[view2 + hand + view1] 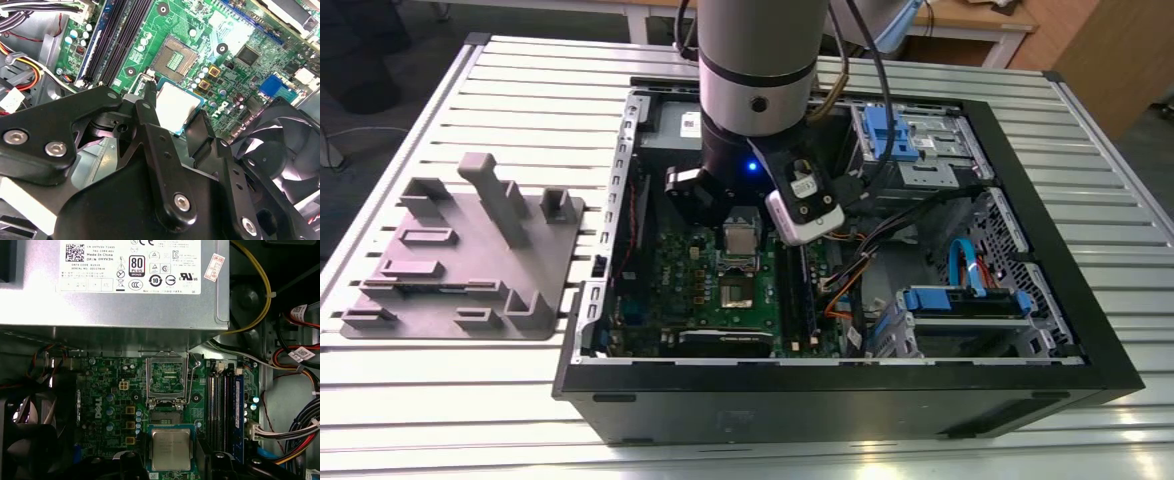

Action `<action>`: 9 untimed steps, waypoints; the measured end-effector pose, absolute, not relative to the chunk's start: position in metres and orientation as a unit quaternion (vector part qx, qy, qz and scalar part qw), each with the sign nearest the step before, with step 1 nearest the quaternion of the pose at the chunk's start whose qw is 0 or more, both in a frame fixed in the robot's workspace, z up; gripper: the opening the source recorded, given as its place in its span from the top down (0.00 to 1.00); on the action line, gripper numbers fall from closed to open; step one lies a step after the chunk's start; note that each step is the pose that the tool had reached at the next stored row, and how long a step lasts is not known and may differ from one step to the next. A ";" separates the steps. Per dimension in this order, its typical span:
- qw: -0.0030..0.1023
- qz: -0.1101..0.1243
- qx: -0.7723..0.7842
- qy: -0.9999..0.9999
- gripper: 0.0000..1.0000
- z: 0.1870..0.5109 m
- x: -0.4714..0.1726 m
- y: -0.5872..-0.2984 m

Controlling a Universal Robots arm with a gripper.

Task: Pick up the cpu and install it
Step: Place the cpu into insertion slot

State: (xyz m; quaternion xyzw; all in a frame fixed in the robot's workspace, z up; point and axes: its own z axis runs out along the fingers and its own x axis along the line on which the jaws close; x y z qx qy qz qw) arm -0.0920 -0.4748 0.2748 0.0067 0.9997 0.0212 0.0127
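Exterior view: the arm stands over the open computer case (1067, 330) on the slatted counter (454, 90), with the grey moulded tray (467, 250) close beside it on the exterior view's left. The end effector (739, 230) hangs above the motherboard (680, 260). I take the pale square at its tips for the cpu (742, 240). Second wrist view: two black fingers (150, 107) flank the cpu (176, 106) on opposite edges. I judge it gripped and carried clear of the board. The bare socket (175, 56) lies just beyond it, beside the memory slots (117, 40). First wrist view: the socket (165, 415) sits between the held cpu (171, 450) and the power supply (115, 305), its hinged frame (167, 375) thrown open toward the supply. The chip is square, so it has no long axis, and its edges run parallel with the socket's. Markings: the white label (130, 265) on the supply carries print and certification marks, and a red-and-white sticker (215, 267) sits beside it. Faint print on the cpu top is too small to tell.
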 end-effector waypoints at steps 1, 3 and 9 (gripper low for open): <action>0.013 0.021 0.007 1.000 0.53 0.275 -0.092 -0.475; 0.013 0.021 0.007 1.000 0.53 0.274 -0.092 -0.475; 0.013 0.021 0.007 1.000 0.53 0.274 -0.092 -0.473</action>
